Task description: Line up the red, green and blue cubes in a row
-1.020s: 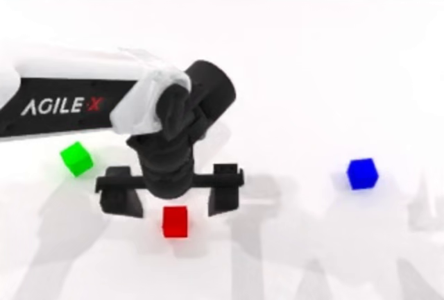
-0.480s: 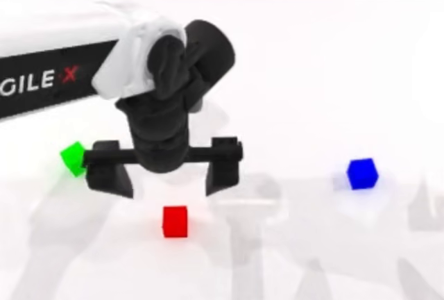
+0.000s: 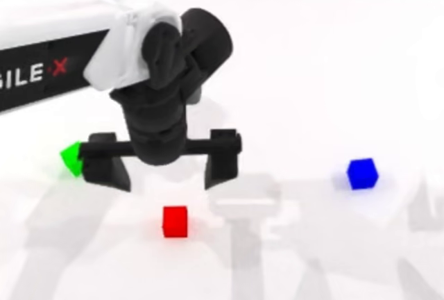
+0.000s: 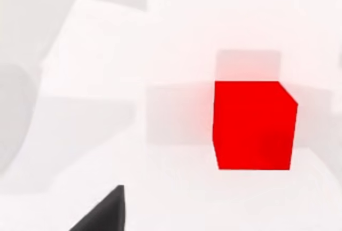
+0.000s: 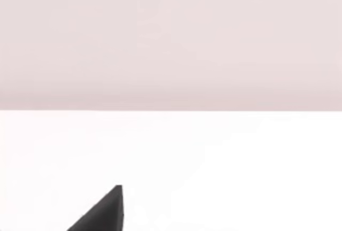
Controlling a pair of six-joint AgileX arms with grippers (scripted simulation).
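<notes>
Green cube (image 3: 70, 157) is peeking out from under your left pincer (image 3: 161, 169), whose fingers are hanging spread and empty. Red cube (image 3: 175, 221) is sitting on the table (image 3: 312, 71) just nearer than that pincer, blue cube (image 3: 362, 173) well to the right.

The left gripper (image 3: 163, 171) is matte black, its two fingers spread wide apart, on an arm (image 3: 62, 64) with a white shell and a black panel lettered in white with a red X. Just below the gap between the fingers lies the red cube (image 3: 175, 221), a plain bright red; in the left wrist view (image 4: 254, 125) its side face is a shade darker. Against the gripper's left finger shows the green cube (image 3: 71, 157), plain bright green. Well off to the gripper's right sits the blue cube (image 3: 362, 173), plain bright blue. The table (image 3: 312, 71) is plain white, crossed by pale grey shadows.
</notes>
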